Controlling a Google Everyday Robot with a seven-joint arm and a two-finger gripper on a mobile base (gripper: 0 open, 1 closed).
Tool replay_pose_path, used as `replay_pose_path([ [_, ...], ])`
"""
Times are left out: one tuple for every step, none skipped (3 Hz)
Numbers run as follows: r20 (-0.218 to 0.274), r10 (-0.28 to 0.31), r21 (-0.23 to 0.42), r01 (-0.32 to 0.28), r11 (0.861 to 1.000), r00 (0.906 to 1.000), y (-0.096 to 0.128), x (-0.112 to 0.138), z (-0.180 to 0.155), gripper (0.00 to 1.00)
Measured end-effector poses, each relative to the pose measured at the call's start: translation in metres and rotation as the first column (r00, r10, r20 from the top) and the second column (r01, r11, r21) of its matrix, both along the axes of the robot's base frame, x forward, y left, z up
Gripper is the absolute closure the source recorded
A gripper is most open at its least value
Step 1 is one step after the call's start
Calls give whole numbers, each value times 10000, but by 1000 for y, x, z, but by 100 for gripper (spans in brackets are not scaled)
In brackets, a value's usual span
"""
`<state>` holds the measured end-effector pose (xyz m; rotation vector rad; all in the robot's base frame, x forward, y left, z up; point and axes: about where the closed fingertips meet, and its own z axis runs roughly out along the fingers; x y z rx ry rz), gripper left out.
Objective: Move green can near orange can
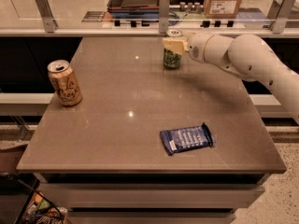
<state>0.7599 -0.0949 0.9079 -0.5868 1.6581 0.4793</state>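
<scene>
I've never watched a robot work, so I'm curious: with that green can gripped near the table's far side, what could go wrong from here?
The end effector grips the green can near its top, so the can might slip or tilt on the way across. The orange can stands close to the left edge of the table; a bump on arrival could knock it off.

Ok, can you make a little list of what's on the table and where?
green can: upright, far edge of table
gripper: closed around green can's upper part, arm reaching in from the right
orange can: upright, left side, far from green can
blue packet: lying flat, front right
</scene>
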Motion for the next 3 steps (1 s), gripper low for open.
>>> replay_pose_path([
  [-5, 27, 3, -27, 10000, 10000, 2, 0, 0, 100],
  [-5, 28, 3, -28, 10000, 10000, 2, 0, 0, 100],
  [-93, 309, -93, -310, 9995, 9995, 7, -6, 9, 100],
])
